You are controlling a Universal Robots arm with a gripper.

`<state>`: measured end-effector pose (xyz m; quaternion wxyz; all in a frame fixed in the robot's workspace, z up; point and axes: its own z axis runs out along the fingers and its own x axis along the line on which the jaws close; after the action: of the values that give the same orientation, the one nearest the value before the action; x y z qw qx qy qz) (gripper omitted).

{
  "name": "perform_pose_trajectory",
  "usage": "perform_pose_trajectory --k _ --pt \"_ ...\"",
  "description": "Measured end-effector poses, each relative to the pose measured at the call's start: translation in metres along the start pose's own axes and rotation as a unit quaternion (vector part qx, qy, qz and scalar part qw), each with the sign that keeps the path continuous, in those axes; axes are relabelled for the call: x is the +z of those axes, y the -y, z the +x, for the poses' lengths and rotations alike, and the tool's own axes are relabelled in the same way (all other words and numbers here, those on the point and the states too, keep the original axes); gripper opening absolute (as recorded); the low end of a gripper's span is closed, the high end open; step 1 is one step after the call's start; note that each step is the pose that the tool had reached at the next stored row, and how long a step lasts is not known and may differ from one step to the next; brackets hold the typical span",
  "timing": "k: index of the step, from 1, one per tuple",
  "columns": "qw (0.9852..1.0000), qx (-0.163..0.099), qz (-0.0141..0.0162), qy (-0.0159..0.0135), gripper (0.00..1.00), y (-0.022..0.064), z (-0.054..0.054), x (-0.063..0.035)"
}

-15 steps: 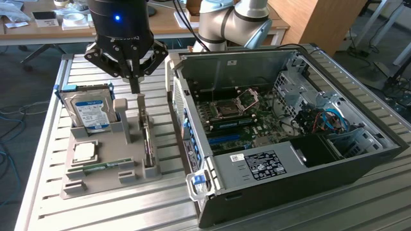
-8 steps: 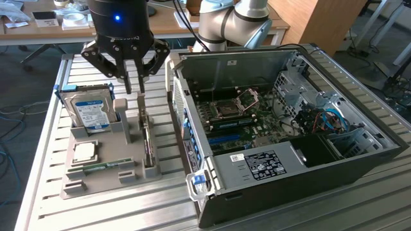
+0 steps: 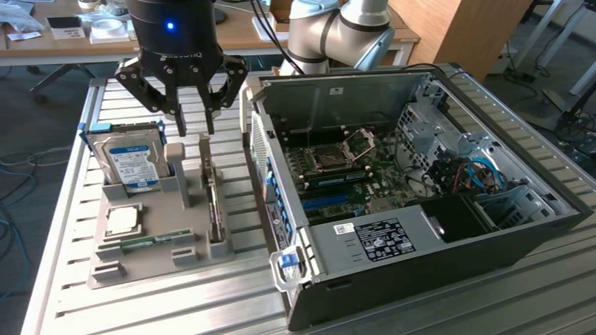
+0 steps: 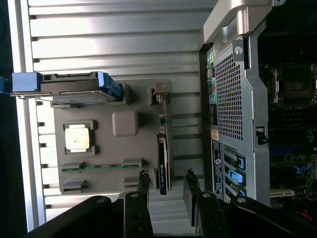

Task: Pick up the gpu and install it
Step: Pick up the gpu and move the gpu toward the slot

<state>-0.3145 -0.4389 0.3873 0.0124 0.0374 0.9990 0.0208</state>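
My pincer point(image 3: 195, 131) is black metal with two thin fingers. It is let go: the fingers stand apart and hold nothing. In the exterior view it hangs at twelve o'clock over the grey plastic tray point(image 3: 153, 269). In the wrist view my pincer point(image 4: 166, 174) has one finger on each side of the thin flat black card with the silver metal strip, the gpu point(image 4: 162, 158), and does not touch it.

The gpu point(image 3: 213, 202) stands on its thin edge in a long slot at the three o'clock side of the tray. The tray has many little pockets. At eleven o'clock a shiny silver hard drive with a blue and white label point(image 3: 130, 164) leans in blue holders. Toward eight o'clock a flat square silver chip point(image 3: 123, 222) lies in its pocket. Just at six o'clock from it lies a small narrow green memory stick point(image 3: 149, 242).

The tray sits on a table of long ribbed silver metal bars point(image 3: 186, 307). At three o'clock from the tray lies the big black and silver computer box point(image 3: 521, 230), open on top. The exterior view looks inside it: a green board point(image 3: 345, 167) with an empty square socket, and blue and red wires.

The wrist view looks at the box's back wall point(image 4: 237, 109), which is grey metal full of tiny holes, with blue clips by the card slots.
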Motion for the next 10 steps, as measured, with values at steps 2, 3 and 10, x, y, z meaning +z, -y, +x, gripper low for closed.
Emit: perform_pose_trajectory --k 2,3,10 --pt "1.0 0.0 0.0 0.0 0.42 0.0 0.0 0.0" --pt "1.0 0.0 0.0 0.0 0.43 0.0 0.0 0.0" --pt "1.0 0.0 -0.0001 0.0001 0.49 0.0 0.0 0.0008"
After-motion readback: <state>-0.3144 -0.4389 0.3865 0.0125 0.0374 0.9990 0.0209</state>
